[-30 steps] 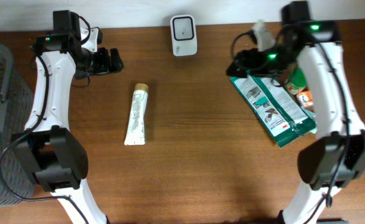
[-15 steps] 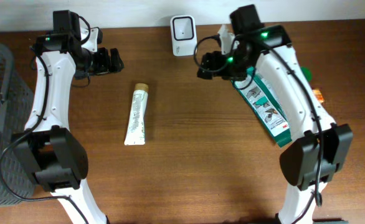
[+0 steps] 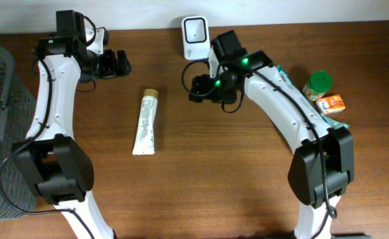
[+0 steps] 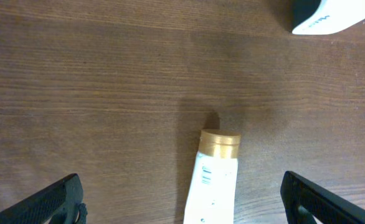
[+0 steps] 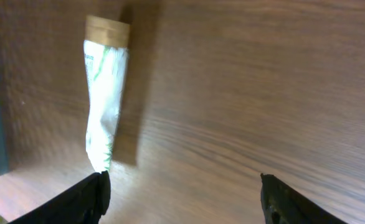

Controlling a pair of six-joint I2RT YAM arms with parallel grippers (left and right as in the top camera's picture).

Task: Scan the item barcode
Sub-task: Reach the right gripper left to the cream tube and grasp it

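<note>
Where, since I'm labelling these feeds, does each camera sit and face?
Overhead: above the table, facing down; left arm, right arm, tube, scanner.
Left wrist: on left arm, facing down at tube cap and scanner corner; jaws at bottom corners.
Right wrist: on right arm, facing down at whole tube; jaws at bottom edge.
Shared: all show the tube.

text: none legible | tube [image 3: 146,123]: print too small to read

Overhead: high, straight down, whole table [image 3: 201,186]. Wrist views: low, close, facing down at it. All three share the tube [image 3: 145,122], cap toward 12 o'clock.
</note>
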